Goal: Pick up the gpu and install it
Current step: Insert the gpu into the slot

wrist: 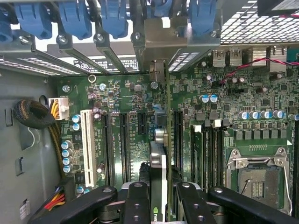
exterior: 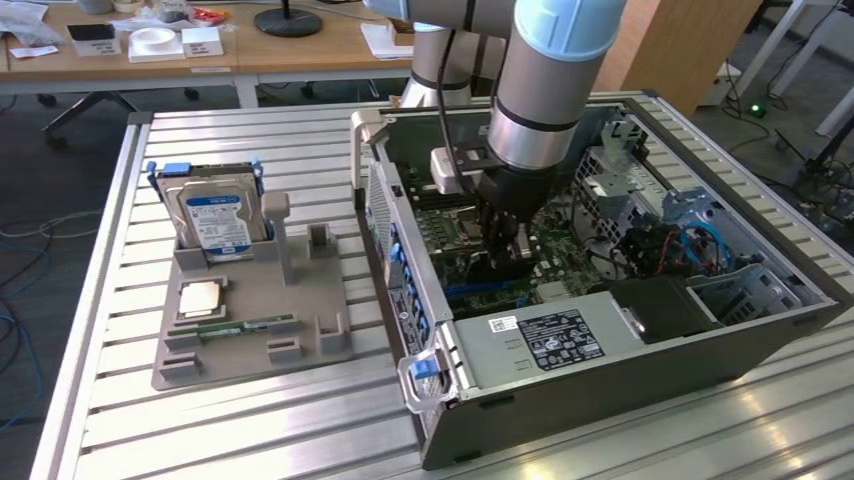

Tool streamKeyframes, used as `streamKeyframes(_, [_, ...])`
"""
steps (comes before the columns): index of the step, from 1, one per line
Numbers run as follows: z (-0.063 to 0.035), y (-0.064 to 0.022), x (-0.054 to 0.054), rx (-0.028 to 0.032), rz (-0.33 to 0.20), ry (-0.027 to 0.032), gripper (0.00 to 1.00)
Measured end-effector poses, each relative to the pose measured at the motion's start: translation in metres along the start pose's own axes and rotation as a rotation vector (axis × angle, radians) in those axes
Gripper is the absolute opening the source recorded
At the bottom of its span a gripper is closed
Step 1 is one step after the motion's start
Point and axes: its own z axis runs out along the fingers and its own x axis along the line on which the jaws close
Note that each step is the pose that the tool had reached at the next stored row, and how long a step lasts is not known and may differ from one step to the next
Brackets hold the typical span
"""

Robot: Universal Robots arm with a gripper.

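The gripper [wrist: 161, 187] is clenched on the gpu [wrist: 158, 158], held edge-on over the motherboard [wrist: 121, 93] inside the open computer case [exterior: 601, 350]. The case sits on a slatted metal table [exterior: 240, 430], with wooden desks [exterior: 307, 55] far behind.

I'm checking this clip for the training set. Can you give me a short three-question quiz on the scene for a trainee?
1. True or false: the gripper is clamped on the gpu.
2. Where is the hard drive? A) standing upright in the grey holder; B) mounted inside the computer case; C) lying flat on the floor.
3. Fill in: the gpu is held edge-on over the slots of the green ____.

Key: 1 true. 2 A. 3 motherboard.
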Motion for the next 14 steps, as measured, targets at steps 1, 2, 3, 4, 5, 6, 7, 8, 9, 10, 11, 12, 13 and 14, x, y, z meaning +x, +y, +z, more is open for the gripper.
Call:
streamKeyframes(1, [0.0006, 0.0002, 0.0, 0.0001, 0.0, -0.0001, 0.27])
streamKeyframes(2, [0.001, 0.0004, 0.0, 0.0001, 0.0, 0.0, 0.27])
streamKeyframes(3, [0.0011, 0.0005, 0.0001, 0.0, 0.0, 0.0003, 0.27])
streamKeyframes(4, [0.0011, 0.0005, 0.0001, -0.0001, 0.0, 0.0004, 0.27])
streamKeyframes(5, [0.0011, 0.0006, 0.0001, -0.0001, 0.0, 0.0004, 0.27])
streamKeyframes(6, [0.0011, 0.0006, 0.0001, -0.0001, 0.0, 0.0004, 0.27])
streamKeyframes(7, [0.0012, 0.0007, 0.0001, -0.0001, 0.0, 0.0003, 0.27])
streamKeyframes(8, [0.0012, 0.0007, 0.0001, 0.0, 0.0, 0.0002, 0.27])
streamKeyframes(9, [0.0012, 0.0007, 0.0001, 0.0, 0.0, 0.0002, 0.27])
streamKeyframes(10, [0.0012, 0.0007, 0.0001, 0.0, 0.0, 0.0002, 0.27])
streamKeyframes(11, [0.0012, 0.0007, 0.0001, 0.0, 0.0, 0.0002, 0.27])
streamKeyframes(12, [0.0012, 0.0007, 0.0001, 0.0, 0.0, 0.0002, 0.27])
streamKeyframes(13, [0.0012, 0.0008, 0.0001, 0.0, 0.0, 0.0002, 0.27])
streamKeyframes(14, [0.0012, 0.001, 0.0, 0.0001, 0.0, 0.0002, 0.27])
